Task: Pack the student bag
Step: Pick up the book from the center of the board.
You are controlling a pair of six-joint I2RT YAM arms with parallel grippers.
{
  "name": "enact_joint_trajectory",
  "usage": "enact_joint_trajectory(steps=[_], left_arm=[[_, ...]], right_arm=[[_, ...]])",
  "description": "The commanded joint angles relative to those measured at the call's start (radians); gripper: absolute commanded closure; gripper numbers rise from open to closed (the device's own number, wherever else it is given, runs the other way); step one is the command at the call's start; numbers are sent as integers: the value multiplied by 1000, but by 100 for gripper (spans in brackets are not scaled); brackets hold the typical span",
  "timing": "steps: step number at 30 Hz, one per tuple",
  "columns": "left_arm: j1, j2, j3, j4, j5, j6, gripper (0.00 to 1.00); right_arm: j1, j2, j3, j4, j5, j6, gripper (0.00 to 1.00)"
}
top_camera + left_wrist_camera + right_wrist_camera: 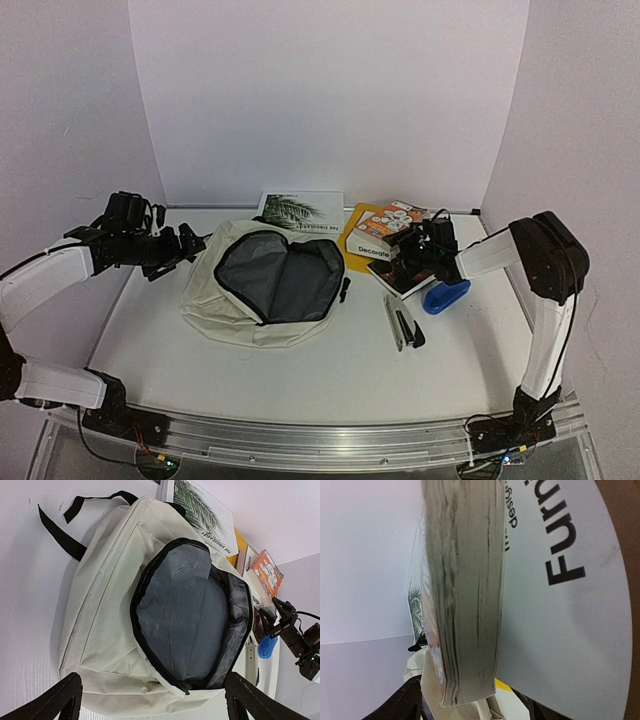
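The student bag [262, 285] lies flat mid-table, cream, its zip open on a grey lining [185, 620]; nothing shows inside. My left gripper [186, 245] hovers at the bag's left side, open wide; in the left wrist view its fingers [55, 700] frame the bag's near edge without touching it. My right gripper [408, 248] is at the pile of books [385, 235] to the bag's right. In the right wrist view the page edge of a thick book [465, 595] stands between the fingers [407, 700], with a gap still showing on one side.
A palm-leaf book [300, 210] lies behind the bag. A white "Decorate" book [372, 246] and an orange-covered one [398, 215] rest on a yellow sheet [358, 220]. A blue object [445, 296] and a stapler [405, 328] lie right of the bag. White walls enclose the table.
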Motion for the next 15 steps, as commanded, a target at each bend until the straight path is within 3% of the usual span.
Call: enact_joint_trajectory(steps=[1, 9, 15], left_arm=[[5, -36, 39, -26, -26, 23, 0], [4, -45, 48, -43, -35, 28, 0], [5, -39, 52, -36, -32, 25, 0]], right_arm=[[-7, 38, 17, 94, 33, 37, 32], [-18, 89, 38, 188, 15, 72, 54], [-18, 89, 48, 221, -9, 86, 82]])
